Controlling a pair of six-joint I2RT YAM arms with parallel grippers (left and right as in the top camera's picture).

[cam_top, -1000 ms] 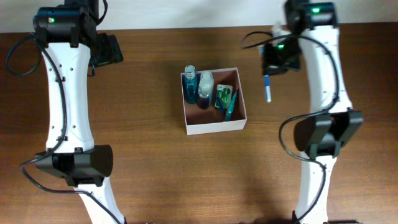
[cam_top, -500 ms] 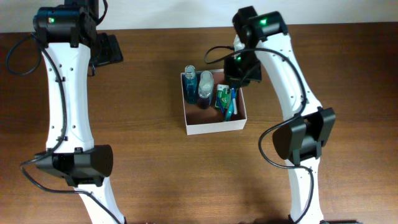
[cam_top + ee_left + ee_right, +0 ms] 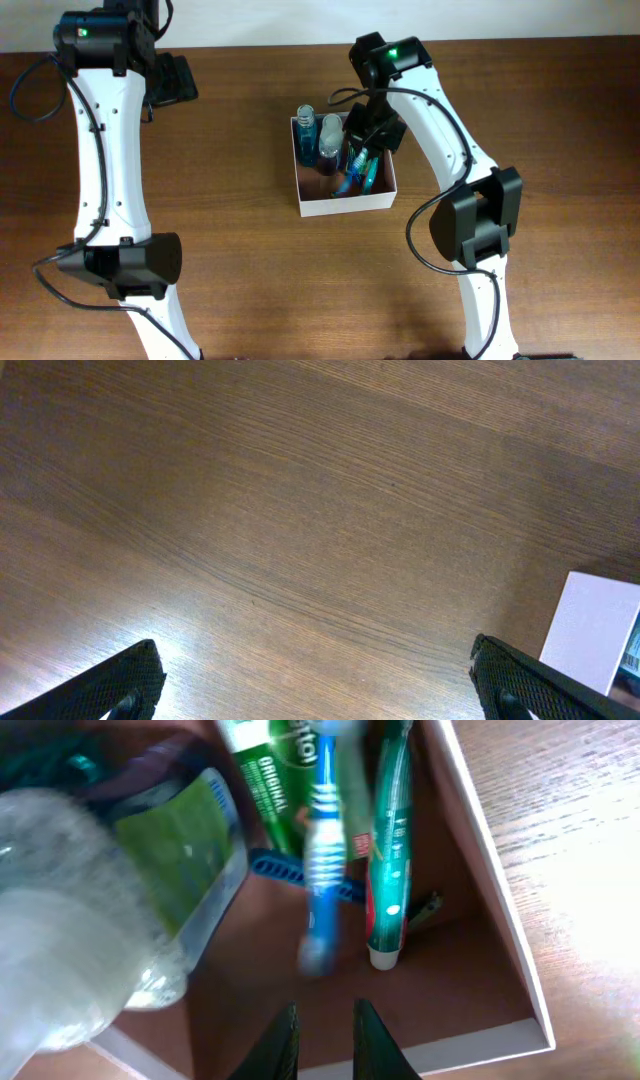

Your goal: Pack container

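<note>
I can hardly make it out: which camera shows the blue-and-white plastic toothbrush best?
The right wrist view: the blue-and-white plastic toothbrush looms large there, though blurred. Overhead it is a small blue sliver in the white cardboard box. The left wrist view misses it.

**Brown wooden table with a pale band along its far edge**

A dark brown wooden table [image 3: 240,250] is being shown from above, with fine grain being seen running across it. Beyond its far edge a pale, off-white band [image 3: 300,20] is being glimpsed; whether it is wall or floor cannot be told. In the left wrist view the wood is being lit by a bright glare patch [image 3: 190,660] at lower left. In the right wrist view the wood is being washed out by light at the right edge.
</note>
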